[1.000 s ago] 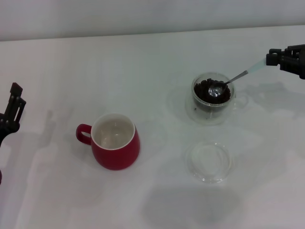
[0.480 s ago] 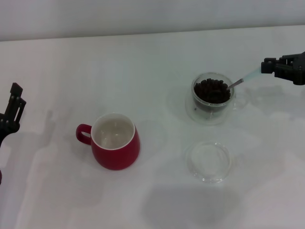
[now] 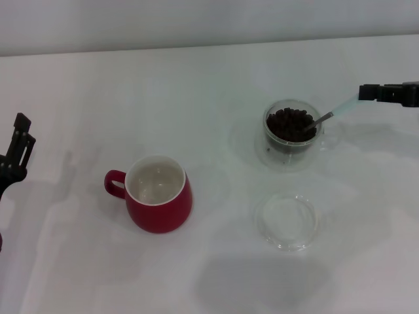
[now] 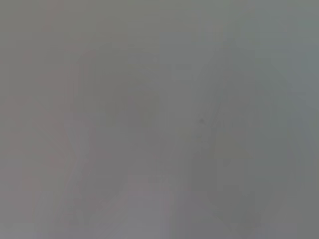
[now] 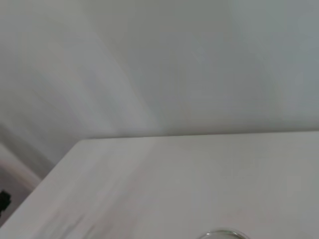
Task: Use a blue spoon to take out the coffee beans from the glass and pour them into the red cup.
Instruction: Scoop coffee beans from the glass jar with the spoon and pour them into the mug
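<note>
Our right gripper (image 3: pixel 362 92), upper right, clamped on the blue spoon (image 3: pixel 330 111), bowl buried in the glass's (image 3: pixel 290 134) coffee beans (image 3: pixel 290 124); our left gripper (image 3: pixel 19 140), left edge, finger state unclear.

No readable text, labels or numbers, seemingly

We see the glass (image 3: pixel 291 133) upright at right, filled with dark coffee beans (image 3: pixel 290 125). The blue spoon (image 3: pixel 329 112) is tilted, its bowl buried in the beans and its pale handle rising out to the right. The red cup (image 3: pixel 159 194) stands well apart, front-left; white inside, loop handle pointing left.
</note>
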You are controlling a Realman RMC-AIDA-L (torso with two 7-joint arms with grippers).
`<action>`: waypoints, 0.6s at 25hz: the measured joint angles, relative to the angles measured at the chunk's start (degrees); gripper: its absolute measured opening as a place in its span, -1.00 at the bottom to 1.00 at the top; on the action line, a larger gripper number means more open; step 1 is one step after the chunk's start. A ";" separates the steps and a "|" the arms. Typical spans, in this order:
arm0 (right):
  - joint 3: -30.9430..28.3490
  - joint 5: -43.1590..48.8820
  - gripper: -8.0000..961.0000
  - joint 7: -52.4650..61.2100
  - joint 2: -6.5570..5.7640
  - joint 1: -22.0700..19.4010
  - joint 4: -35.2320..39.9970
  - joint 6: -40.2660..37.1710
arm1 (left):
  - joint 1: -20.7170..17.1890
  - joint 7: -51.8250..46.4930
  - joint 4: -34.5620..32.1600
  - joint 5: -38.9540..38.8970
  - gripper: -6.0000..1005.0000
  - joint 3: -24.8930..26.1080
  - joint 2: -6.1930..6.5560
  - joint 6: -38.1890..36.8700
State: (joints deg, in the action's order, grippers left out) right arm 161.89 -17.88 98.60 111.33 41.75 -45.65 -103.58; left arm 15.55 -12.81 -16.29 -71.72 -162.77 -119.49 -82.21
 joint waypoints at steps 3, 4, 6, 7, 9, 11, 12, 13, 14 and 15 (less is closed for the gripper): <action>0.00 0.77 -0.62 4.08 0.30 0.00 -0.34 1.59 | 0.00 0.07 0.04 0.00 0.42 0.00 0.00 -0.12; 0.00 1.13 -0.62 5.27 0.40 0.00 -0.38 2.46 | 0.01 0.07 0.04 0.00 0.42 0.00 0.01 -0.12; 0.00 1.84 -0.62 7.92 0.60 -0.01 -0.19 4.54 | 0.00 0.07 0.05 0.00 0.42 0.00 0.07 -0.12; 0.00 2.03 -0.62 9.10 0.69 0.00 -0.05 5.46 | 0.01 0.08 0.07 0.00 0.42 0.00 0.09 -0.15; 0.00 2.10 -0.62 10.78 0.79 0.01 0.10 6.38 | 0.01 0.18 0.11 0.00 0.42 0.00 0.13 -0.21; 0.00 2.10 -0.62 12.31 0.83 0.08 0.12 6.75 | 0.10 0.26 0.22 0.00 0.42 0.00 0.14 -0.21; 0.00 2.07 -0.61 12.85 0.83 0.10 0.13 6.84 | 0.17 0.28 0.30 0.00 0.42 0.00 0.14 -0.18; -0.02 1.99 -0.61 13.40 0.83 0.13 0.13 6.94 | 0.25 0.29 0.43 0.00 0.42 0.00 0.16 -0.18; -0.04 1.83 -0.61 13.80 0.83 0.14 0.13 6.94 | 0.31 0.30 0.62 0.00 0.42 0.00 0.19 -0.18; -0.06 1.68 -0.61 14.15 0.83 0.14 0.13 6.94 | 0.36 0.30 0.78 0.00 0.42 0.00 0.21 -0.18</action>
State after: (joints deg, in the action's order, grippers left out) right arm 161.83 -16.20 112.74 112.16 41.89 -45.52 -96.64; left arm 15.91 -12.51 -15.51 -71.72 -162.77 -119.28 -82.39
